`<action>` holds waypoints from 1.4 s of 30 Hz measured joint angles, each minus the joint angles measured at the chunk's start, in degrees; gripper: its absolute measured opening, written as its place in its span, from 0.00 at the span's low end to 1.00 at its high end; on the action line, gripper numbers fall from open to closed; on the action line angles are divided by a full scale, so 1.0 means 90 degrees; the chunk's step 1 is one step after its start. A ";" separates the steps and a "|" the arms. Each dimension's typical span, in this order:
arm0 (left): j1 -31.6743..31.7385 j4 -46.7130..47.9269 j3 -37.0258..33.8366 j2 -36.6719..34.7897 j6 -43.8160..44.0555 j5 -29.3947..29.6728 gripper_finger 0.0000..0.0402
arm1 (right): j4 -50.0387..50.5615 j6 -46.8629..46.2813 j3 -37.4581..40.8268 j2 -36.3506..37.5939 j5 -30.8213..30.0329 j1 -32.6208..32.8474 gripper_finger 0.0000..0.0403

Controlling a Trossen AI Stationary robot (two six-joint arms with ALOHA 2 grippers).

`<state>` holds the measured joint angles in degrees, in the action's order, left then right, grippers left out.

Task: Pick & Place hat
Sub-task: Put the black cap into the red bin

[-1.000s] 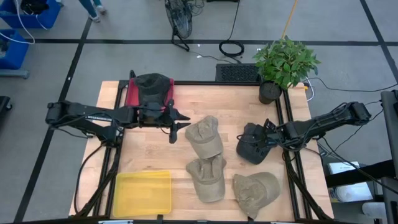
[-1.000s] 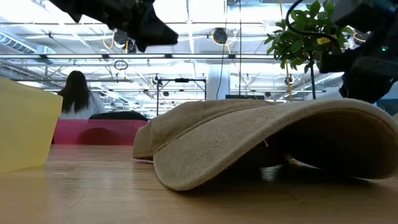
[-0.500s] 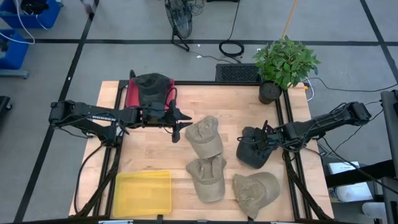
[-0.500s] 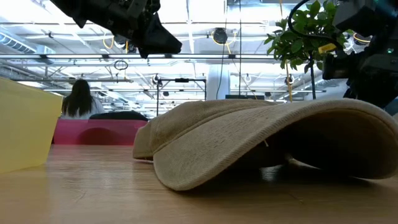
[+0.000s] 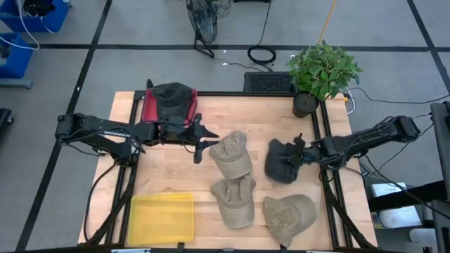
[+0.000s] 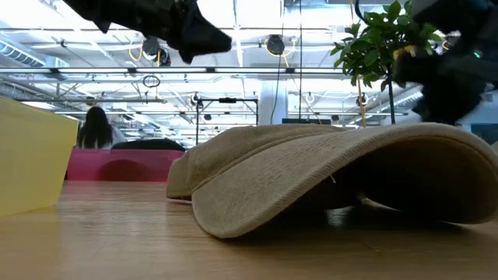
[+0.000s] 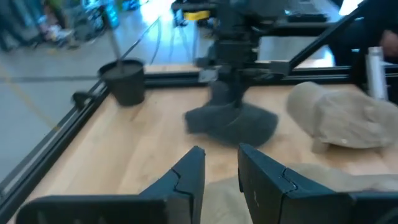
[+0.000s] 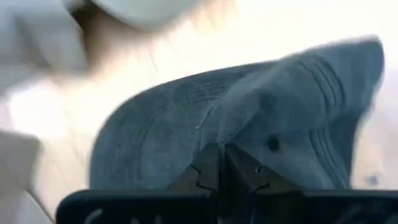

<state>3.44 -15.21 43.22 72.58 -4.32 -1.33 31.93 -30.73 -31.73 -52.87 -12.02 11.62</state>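
A: Where's the right tool [image 5: 298, 156]?
B: Clenched on the dark hat [image 5: 281, 161], which hangs just ahead of it, near the plant pot [image 5: 304, 104].
A: And beyond?
B: 3 tan hats [image 5: 232, 156] farther out on the tabletop [image 5: 260, 119]; the left tool [image 5: 204, 140], narrowly parted and empty, hovers by the nearest.

Your right arm's gripper [image 5: 297, 156], right of centre in the high view, has its fingers [image 8: 208, 169] pinched together. Your left arm reaches in from the left edge; its gripper [image 5: 200, 145] hangs left of centre, fingers [image 7: 189, 177] slightly parted.
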 joint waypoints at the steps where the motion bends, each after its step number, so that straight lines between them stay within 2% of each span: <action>1: -0.0031 -0.0034 0.0000 0.0000 -0.0067 -0.0022 0.25 | -0.0080 0.0167 -0.0114 0.0001 0.0007 -0.0068 0.01; 8: -0.0118 -0.0199 0.0000 0.0000 -0.0300 -0.0021 0.25 | -0.0050 0.1080 -0.1069 -0.0020 0.0040 -0.0611 0.01; 11: -0.0174 -0.0307 0.0000 0.0044 -0.0491 -0.0021 0.25 | -0.0289 0.1272 -0.1388 -0.0129 0.0260 -0.0894 0.00; 16: -0.0576 -0.0616 0.0006 0.0305 -0.1796 0.0105 0.25 | -0.0859 0.1671 -0.1946 -0.0525 0.0775 -0.1453 0.00; 25: -0.1543 -0.1423 0.0006 0.1295 -0.4644 0.2105 0.26 | -0.0902 0.2156 -0.3068 -0.1785 0.1704 -0.2572 0.00; 31: -0.1731 -0.2166 0.0005 0.1785 -0.5304 0.3399 0.39 | -0.1333 0.2327 -0.3432 -0.2303 0.2069 -0.2825 0.00; 33: -0.1738 -0.2520 0.0005 0.1925 -0.5501 0.3672 0.45 | -0.1558 0.2329 -0.3437 -0.2392 0.2211 -0.2875 0.00; 37: -0.1762 -0.3100 0.0009 0.2088 -0.5737 0.3768 0.54 | -0.1599 0.2330 -0.3438 -0.2500 0.2204 -0.2878 0.00; 42: -0.1730 -0.3372 0.0015 0.2345 -0.5955 0.4003 0.56 | -0.1815 0.2327 -0.3438 -0.2517 0.2202 -0.2878 0.00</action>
<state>-12.13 -45.55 43.35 93.68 -57.91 34.70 15.60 -9.78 -62.67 -75.53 7.80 -14.28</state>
